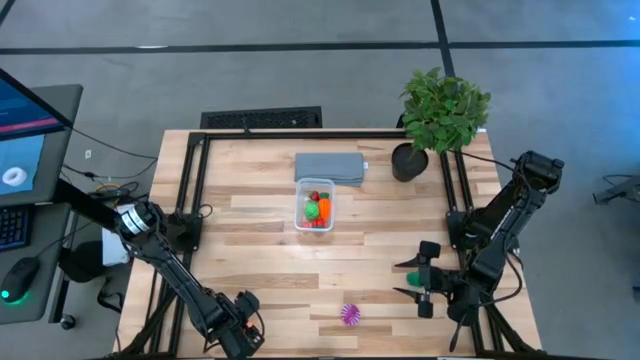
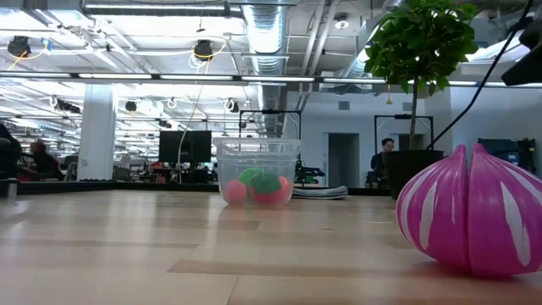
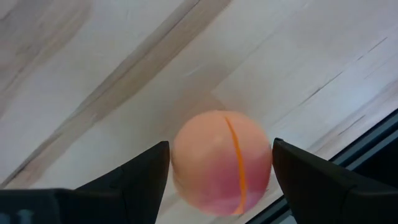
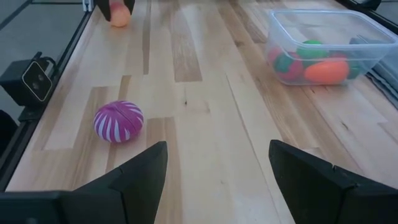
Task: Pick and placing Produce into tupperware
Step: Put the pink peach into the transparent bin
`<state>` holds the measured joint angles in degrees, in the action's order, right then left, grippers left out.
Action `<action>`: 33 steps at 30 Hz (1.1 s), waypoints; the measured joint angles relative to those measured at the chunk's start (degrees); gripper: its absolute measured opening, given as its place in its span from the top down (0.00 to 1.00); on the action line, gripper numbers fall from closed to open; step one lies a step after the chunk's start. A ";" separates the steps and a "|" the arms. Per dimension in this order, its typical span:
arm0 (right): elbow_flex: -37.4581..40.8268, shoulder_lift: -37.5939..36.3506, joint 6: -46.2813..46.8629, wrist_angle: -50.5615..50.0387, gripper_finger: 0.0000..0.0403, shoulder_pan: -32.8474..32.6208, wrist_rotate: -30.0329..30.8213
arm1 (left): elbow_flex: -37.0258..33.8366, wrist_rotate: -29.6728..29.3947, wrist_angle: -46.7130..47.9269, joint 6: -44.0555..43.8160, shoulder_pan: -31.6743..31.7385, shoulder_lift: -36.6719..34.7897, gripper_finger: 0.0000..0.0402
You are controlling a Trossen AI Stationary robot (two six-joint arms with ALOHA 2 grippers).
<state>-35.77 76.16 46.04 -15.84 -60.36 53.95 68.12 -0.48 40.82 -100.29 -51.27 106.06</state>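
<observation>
A pale wooden plank surface (image 1: 260, 260) carries a small clear plastic rectangular tub (image 1: 315, 209) near its middle. Inside the tub lie small toy produce pieces (image 4: 314, 62) in red, green and orange. Just beyond the tub lies a flat grey rectangular pad (image 1: 329, 167), and a leafy green potted plant (image 1: 440, 110) stands at the far right corner.

The left tool (image 1: 243, 322) is low at the near edge of the surface, left of centre. Its two dark fingers (image 3: 134, 177) are spread wide on either side of a round peach-coloured toy fruit with an orange seam (image 3: 222, 161), which sits on the wood between them; whether the fingers touch it cannot be told.

A round purple toy with white stripes (image 1: 350, 315) rests on the surface near the front edge, well apart from the tub and between the two tools.

The right tool (image 1: 420, 279) is over the near right part of the surface, its fingers (image 4: 137, 174) apart and holding nothing, pointing toward the striped toy.
</observation>
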 joint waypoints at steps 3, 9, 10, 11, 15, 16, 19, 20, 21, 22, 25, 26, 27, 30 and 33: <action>0.00 0.00 0.00 0.04 0.24 0.00 -0.06 | 0.00 -0.01 0.52 -0.06 0.00 0.00 0.33; 0.00 0.01 0.00 0.04 0.24 0.00 -0.08 | 0.00 -0.21 0.81 -0.24 0.00 0.00 0.33; 0.00 0.00 0.00 0.04 0.24 0.00 -0.08 | 0.00 -0.21 0.81 -0.22 0.00 0.00 0.33; 0.00 0.00 0.00 0.04 0.24 0.00 -0.08 | 0.00 -0.21 0.84 -0.22 0.00 0.00 0.33; 0.00 0.00 0.00 0.04 0.24 0.00 -0.08 | 0.00 -0.19 0.88 0.50 -0.02 0.00 0.33; 0.00 0.00 0.00 0.04 0.24 0.00 -0.08 | 0.00 -0.19 0.97 0.76 -0.04 0.00 0.33; 0.00 0.01 0.00 0.04 0.24 0.00 -0.08 | 0.02 0.73 1.05 1.05 -0.09 0.56 0.33; 0.00 0.00 0.00 0.05 0.24 0.00 -0.08 | 0.02 1.90 1.10 1.05 -0.07 1.06 0.33; 0.00 0.00 0.00 0.05 0.24 0.00 -0.08 | 0.02 3.30 1.24 1.06 -0.07 1.64 0.33; 0.00 0.00 0.00 0.07 0.24 0.00 -0.08 | 0.01 4.49 1.07 1.36 -0.08 2.16 0.33; 0.00 0.00 -0.01 0.10 0.24 0.00 -0.08 | 0.02 4.71 0.18 2.50 -0.11 2.73 0.33; 0.00 0.00 0.00 0.09 0.24 0.00 -0.08 | 0.02 4.33 0.20 2.51 -0.11 2.73 0.33; 0.00 0.00 0.00 0.11 0.24 0.00 -0.08 | 0.02 3.90 0.17 2.51 -0.12 2.73 0.33; 0.00 0.00 0.00 0.25 0.24 0.00 -0.08 | 0.02 3.48 0.27 2.54 -0.17 2.71 0.33; 0.00 0.00 0.00 0.63 0.24 0.00 -0.08 | 0.02 3.46 0.36 2.54 -0.15 2.71 0.33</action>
<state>-35.77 76.16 46.04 -15.21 -60.36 53.87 68.14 2.98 41.18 -97.76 -51.42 108.77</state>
